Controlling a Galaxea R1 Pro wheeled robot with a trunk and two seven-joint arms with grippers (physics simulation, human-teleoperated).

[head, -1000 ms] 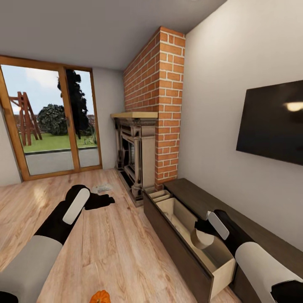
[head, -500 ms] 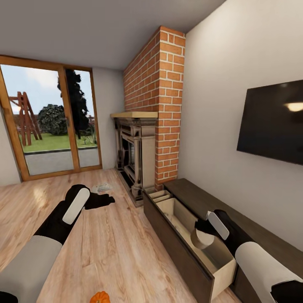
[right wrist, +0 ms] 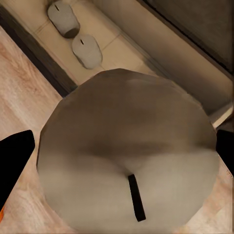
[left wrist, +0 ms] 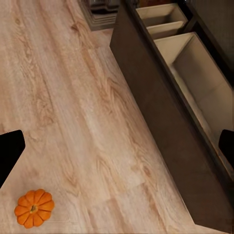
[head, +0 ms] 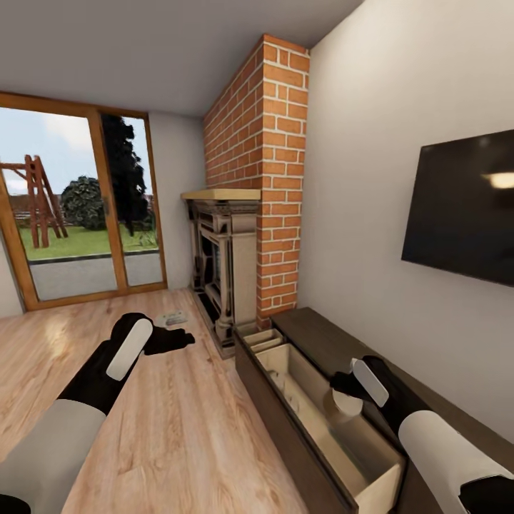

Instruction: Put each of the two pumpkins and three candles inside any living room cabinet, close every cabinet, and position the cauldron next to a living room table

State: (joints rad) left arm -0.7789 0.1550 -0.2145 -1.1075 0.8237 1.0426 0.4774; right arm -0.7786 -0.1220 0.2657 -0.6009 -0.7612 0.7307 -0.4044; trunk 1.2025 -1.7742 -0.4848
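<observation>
My right gripper [head: 341,398] is shut on a fat beige candle [head: 345,404], held over the open drawer [head: 318,428] of the dark-brown cabinet [head: 275,417]. In the right wrist view that candle [right wrist: 126,161] with its black wick sits between the fingers [right wrist: 14,158], and two more candles [right wrist: 87,50] lie on the drawer floor below. My left gripper [head: 170,341] hangs open over the wood floor. In the left wrist view one orange pumpkin [left wrist: 34,208] rests on the floor, apart from the cabinet front [left wrist: 161,122]. The cauldron and the table are out of view.
A brick chimney [head: 282,178] with a fireplace [head: 221,278] stands just past the cabinet's far end. A TV [head: 464,207] hangs on the wall above the cabinet. Glass patio doors [head: 78,214] are at the back left. A flat pale item [head: 171,318] lies on the floor near the hearth.
The whole head view has shifted: the cabinet looks nearer and the pumpkin has slid out of its bottom edge. Both arms keep their pose, the candle still held.
</observation>
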